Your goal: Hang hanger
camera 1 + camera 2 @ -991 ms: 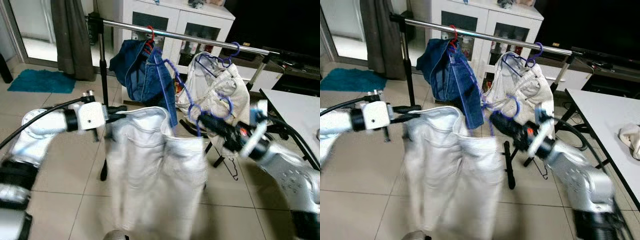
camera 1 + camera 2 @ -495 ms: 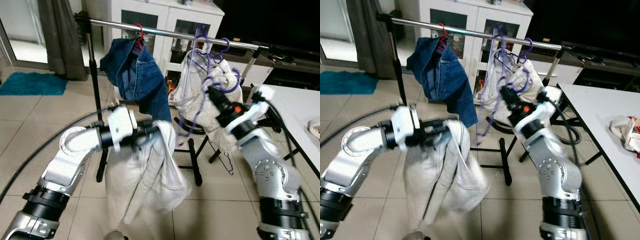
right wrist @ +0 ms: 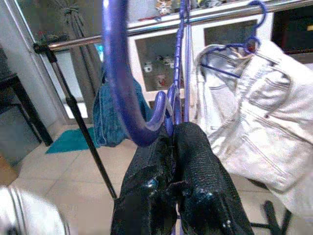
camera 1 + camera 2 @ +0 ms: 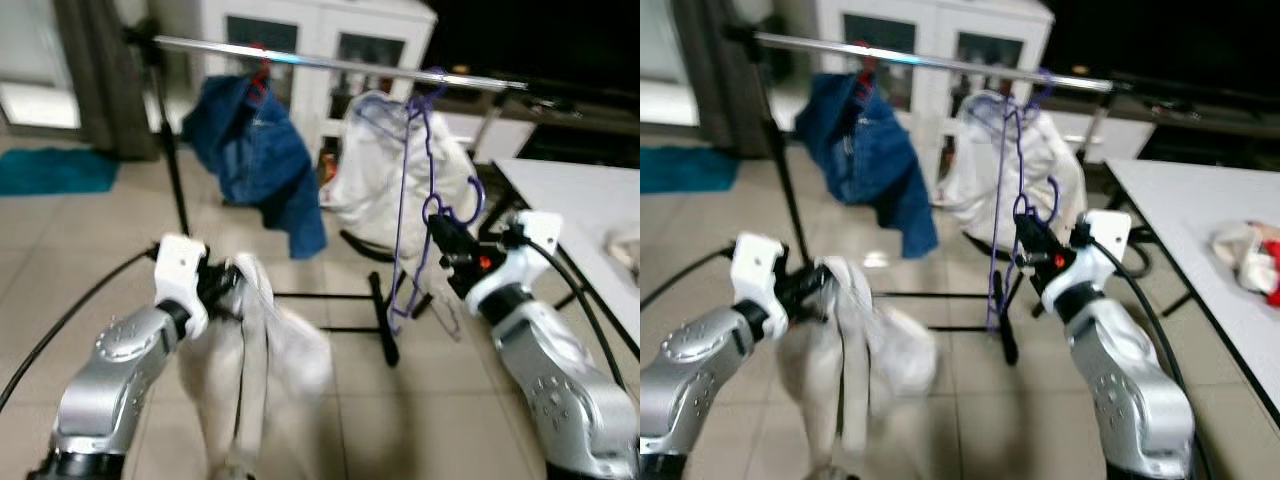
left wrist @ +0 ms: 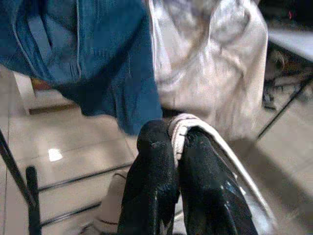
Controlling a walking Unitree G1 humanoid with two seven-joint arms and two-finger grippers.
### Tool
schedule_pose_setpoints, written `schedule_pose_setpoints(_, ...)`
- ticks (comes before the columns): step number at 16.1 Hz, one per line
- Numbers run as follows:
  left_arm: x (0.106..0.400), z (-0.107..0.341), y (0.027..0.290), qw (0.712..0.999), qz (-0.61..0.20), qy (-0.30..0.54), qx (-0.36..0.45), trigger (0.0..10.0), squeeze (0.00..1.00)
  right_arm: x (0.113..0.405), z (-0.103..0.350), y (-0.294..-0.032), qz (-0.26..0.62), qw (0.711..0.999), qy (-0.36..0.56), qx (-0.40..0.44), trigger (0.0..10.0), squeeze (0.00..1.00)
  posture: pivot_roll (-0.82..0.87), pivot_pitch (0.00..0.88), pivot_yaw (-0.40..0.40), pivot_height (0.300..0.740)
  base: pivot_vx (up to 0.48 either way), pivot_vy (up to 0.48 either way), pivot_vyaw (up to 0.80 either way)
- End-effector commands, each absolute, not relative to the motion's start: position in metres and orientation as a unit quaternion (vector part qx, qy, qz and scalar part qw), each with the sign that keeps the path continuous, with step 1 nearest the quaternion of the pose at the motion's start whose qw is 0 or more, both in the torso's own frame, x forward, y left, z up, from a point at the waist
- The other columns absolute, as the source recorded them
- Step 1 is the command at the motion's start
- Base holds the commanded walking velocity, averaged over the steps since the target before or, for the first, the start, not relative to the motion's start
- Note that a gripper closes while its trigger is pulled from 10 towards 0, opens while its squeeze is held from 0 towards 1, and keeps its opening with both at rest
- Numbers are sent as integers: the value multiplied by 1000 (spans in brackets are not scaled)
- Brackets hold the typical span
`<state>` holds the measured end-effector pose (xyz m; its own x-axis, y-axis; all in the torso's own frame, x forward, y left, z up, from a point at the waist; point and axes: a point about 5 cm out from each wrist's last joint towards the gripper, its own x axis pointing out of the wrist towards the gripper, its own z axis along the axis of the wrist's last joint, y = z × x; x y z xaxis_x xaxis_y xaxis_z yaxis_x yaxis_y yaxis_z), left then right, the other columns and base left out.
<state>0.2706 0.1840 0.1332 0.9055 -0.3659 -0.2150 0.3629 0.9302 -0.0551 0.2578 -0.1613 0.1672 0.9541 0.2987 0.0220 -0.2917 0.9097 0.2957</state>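
My right gripper (image 4: 441, 233) is shut on a purple wire hanger (image 3: 117, 83), held below the chrome rail (image 4: 330, 65); the hanger's long wires reach up toward the rail and down toward the floor. My left gripper (image 4: 232, 283) is shut on the waistband of a white garment (image 4: 268, 370), which hangs bunched toward the floor. The left wrist view has both black fingers (image 5: 151, 161) pinching the white hem. On the rail hang blue jeans (image 4: 255, 150) on a red hanger and a second white garment (image 4: 375, 165) on another purple hanger.
The rack's black post (image 4: 170, 160) stands behind my left gripper, and its floor legs (image 4: 380, 320) show between my arms. A white table (image 4: 575, 195) with a crumpled cloth (image 4: 1248, 255) is at the right. A white cabinet (image 4: 330, 30) stands behind the rack, with a teal mat (image 4: 50, 170) at far left.
The head camera has shifted. The white garment, spread wide a second ago, now hangs bunched from my left gripper. My right gripper swung the purple hanger upright under the rail.
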Motion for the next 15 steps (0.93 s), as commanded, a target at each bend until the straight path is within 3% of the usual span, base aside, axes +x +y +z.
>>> schedule_pose_setpoints(1, 264, 135, 184, 978, -164, 127, 18, 10000, 0, 252, 162, -165, 142, 978, 44, 149, 10000, 0, 69, 0, -100, 740, 0, 0, 0)
schedule_pose_setpoints(3, 257, 132, 179, 976, -164, 141, 11, 10000, 0, 249, 156, -169, 116, 978, 64, 162, 10000, 0, 71, 0, -94, 740, 0, 0, -725)
schedule_pose_setpoints(6, 266, 152, 163, 986, -152, 73, -13, 10000, 0, 250, 158, -165, 110, 972, 67, 198, 10000, 0, 65, 0, -87, 740, 0, 0, -731)
schedule_pose_setpoints(12, 257, 153, 141, 969, -226, 97, -9, 10000, 0, 252, 148, -175, 45, 978, 72, 190, 10000, 0, 77, 0, -71, 740, 0, 0, -713)
schedule_pose_setpoints(15, 264, 154, 147, 981, -175, 74, -20, 10000, 0, 250, 144, -176, 26, 978, 65, 195, 10000, 0, 78, 0, -44, 740, 0, 0, -708)
